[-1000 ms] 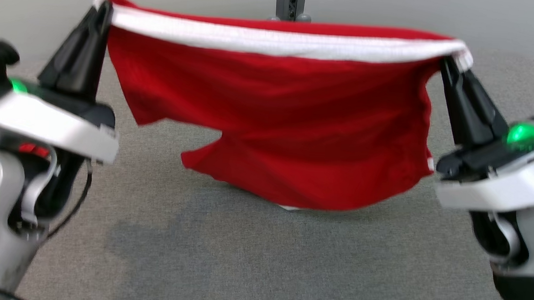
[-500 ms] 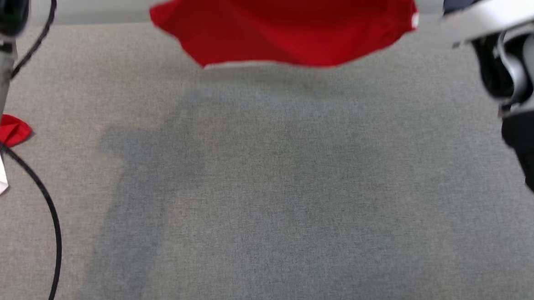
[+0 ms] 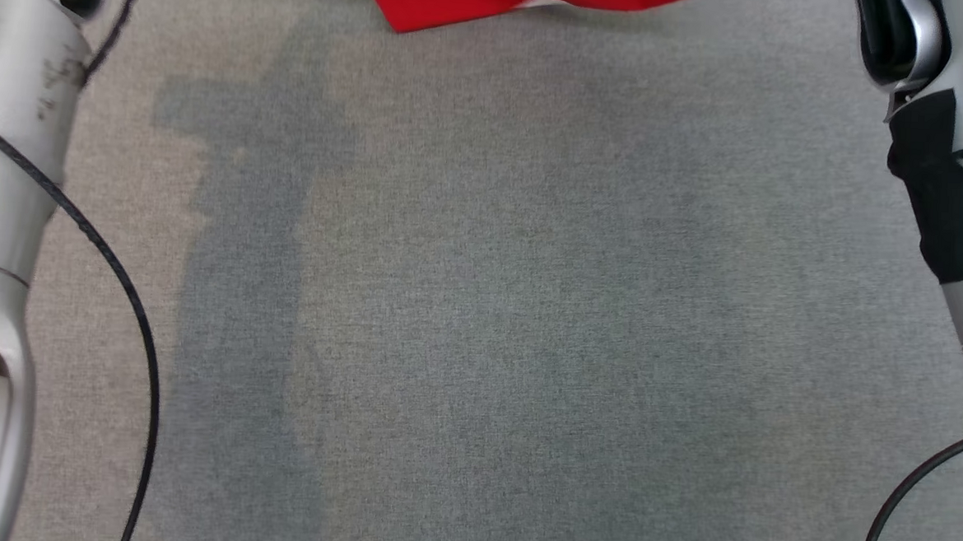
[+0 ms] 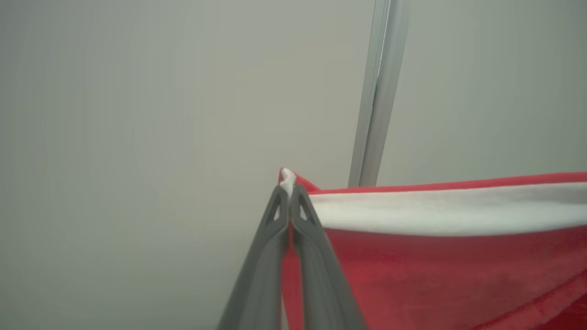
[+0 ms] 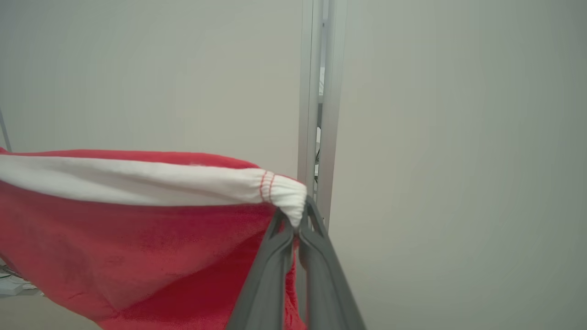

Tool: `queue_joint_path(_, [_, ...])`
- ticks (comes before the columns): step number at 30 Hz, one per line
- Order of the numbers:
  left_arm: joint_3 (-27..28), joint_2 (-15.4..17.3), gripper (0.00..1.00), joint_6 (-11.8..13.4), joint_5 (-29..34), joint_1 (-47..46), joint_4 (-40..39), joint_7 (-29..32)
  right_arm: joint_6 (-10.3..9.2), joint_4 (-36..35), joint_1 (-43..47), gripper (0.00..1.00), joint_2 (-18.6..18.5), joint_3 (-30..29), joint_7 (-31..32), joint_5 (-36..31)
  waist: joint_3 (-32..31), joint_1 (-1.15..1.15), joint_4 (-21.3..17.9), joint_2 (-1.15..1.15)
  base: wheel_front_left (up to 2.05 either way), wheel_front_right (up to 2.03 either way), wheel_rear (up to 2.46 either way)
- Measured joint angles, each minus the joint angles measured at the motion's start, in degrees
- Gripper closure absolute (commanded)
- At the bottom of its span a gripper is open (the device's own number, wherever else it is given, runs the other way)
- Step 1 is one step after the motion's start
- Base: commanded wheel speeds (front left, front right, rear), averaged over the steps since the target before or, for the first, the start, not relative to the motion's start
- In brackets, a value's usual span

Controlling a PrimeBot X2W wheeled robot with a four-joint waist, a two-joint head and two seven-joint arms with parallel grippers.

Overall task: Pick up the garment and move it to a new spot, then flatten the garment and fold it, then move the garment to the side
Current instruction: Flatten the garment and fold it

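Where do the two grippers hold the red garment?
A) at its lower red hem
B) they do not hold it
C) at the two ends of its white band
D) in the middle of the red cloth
C: the left gripper and the right gripper each pinch one end of the white band of the red garment.

Grey fabric-covered surface [image 3: 496, 304], faint shadows across it

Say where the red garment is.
The red garment hangs stretched between the left claw and right claw, its hem at the head view's top edge.
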Motion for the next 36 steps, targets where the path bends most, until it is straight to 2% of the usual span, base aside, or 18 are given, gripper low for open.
queue_joint_path(5, [-0.46, -2.82, 1.0, -1.02, -1.81, 2.96, 3.19, -1.77, -0.01, -0.33, 4.08, 1.0, 0.03, 2.2, 0.0, 1.03, 3.3, 0.0, 0.84, 0.0, 0.0, 0.0, 0.0])
queue_joint_path(10, [1.19, -3.64, 1.0, -1.21, -4.24, 10.37, 1.27, -2.68, -0.01, -6.5, 12.12, 1.0, -1.52, 4.91, -0.05, 6.05, 4.17, 0.0, 1.26, 0.0, 0.0, 0.0, 0.0])
queue_joint_path(15, [7.37, -2.03, 1.0, -0.9, -2.56, 21.3, -11.05, -2.85, -0.02, -16.25, 21.93, 1.0, -4.24, 7.4, -0.07, 11.06, 3.59, 0.0, 1.31, 0.0, 0.0, 0.0, 0.0])
queue_joint_path(22, [13.85, -2.13, 1.0, 2.58, 3.0, 42.8, -30.92, -2.85, -0.02, -26.33, 36.98, 1.0, -6.67, 8.28, -0.05, 16.27, 0.91, 0.0, 1.35, 0.0, 0.0, 0.0, 0.0])
queue_joint_path(28, [13.78, -0.69, 1.0, 5.67, 5.12, 58.28, -43.72, -2.14, -0.03, -31.66, 47.45, 1.0, -8.36, 10.09, -0.07, 18.16, -2.76, 0.0, 1.14, 0.0, 0.0, 0.0, 0.0])
queue_joint_path(31, [12.63, -0.04, 1.0, 7.43, 5.35, 64.86, -49.08, 0.21, -0.03, -31.88, 51.49, 1.0, -9.79, 11.96, -0.07, 17.71, -4.67, 0.0, 0.95, 0.0, 0.0, 0.0, 0.0])
queue_joint_path(36, [11.05, 1.01, 1.0, 10.61, 5.42, 74.84, -56.75, 4.42, -0.03, -32.15, 57.37, 1.0, -10.04, 13.12, -0.05, 19.46, -8.02, 0.0, 0.69, 0.0, 0.0, 0.0, 0.0])
